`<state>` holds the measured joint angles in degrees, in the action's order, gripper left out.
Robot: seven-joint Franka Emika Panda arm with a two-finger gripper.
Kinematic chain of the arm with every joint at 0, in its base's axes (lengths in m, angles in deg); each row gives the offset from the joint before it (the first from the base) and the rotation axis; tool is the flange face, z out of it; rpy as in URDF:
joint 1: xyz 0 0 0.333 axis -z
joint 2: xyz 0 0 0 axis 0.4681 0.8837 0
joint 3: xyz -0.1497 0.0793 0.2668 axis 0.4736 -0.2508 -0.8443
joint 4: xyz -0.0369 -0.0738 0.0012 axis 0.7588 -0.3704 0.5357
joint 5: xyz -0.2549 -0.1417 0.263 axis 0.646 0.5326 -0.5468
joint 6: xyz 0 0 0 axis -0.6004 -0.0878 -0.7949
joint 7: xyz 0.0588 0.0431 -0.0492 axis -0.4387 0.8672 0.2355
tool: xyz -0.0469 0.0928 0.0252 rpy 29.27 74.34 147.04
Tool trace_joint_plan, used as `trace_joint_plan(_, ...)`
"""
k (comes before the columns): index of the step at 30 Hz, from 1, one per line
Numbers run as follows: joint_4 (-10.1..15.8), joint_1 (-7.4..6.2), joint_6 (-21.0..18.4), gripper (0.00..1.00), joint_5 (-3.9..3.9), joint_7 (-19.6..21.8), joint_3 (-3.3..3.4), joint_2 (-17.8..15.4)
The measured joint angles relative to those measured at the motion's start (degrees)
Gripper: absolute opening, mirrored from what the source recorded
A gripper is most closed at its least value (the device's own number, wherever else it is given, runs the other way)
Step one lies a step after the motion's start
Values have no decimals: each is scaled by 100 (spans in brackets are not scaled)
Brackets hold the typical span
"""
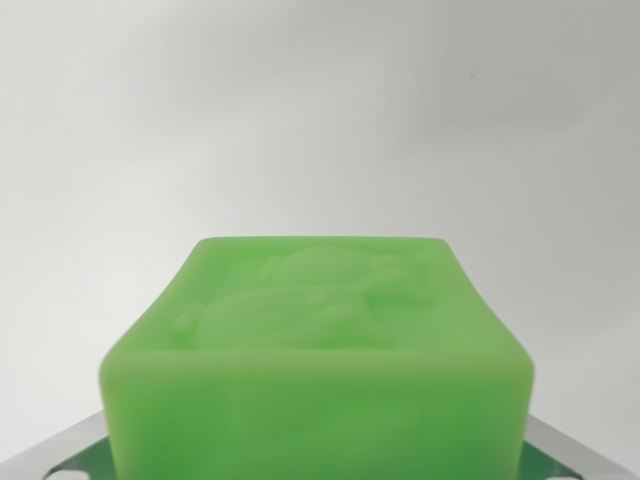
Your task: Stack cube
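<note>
Right at the lens, the green cube (318, 370) fills the lower frame — translucent, a raised figure moulded into its top face. Metal and green edges peek from beneath its corners. Beyond, plain white surface (320, 110) — the claw's state cannot be told.

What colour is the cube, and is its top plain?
Green cube; its top carries a raised relief figure, seen in the wrist view.

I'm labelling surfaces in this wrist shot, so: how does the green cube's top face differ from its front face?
On the green cube, the top face carries a raised relief figure, while the front face looks nearly smooth. The top face is framed by a raised rim; the front face has none visible. The top face is seen whole; the front face is cut off by the picture's bottom edge. Both are the same translucent green.
</note>
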<state>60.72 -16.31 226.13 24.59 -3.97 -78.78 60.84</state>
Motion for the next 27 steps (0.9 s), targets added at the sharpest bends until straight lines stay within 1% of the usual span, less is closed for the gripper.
trace_joint_plan(27, 590, -429, 195, 0, 59, 205, 1, -399)
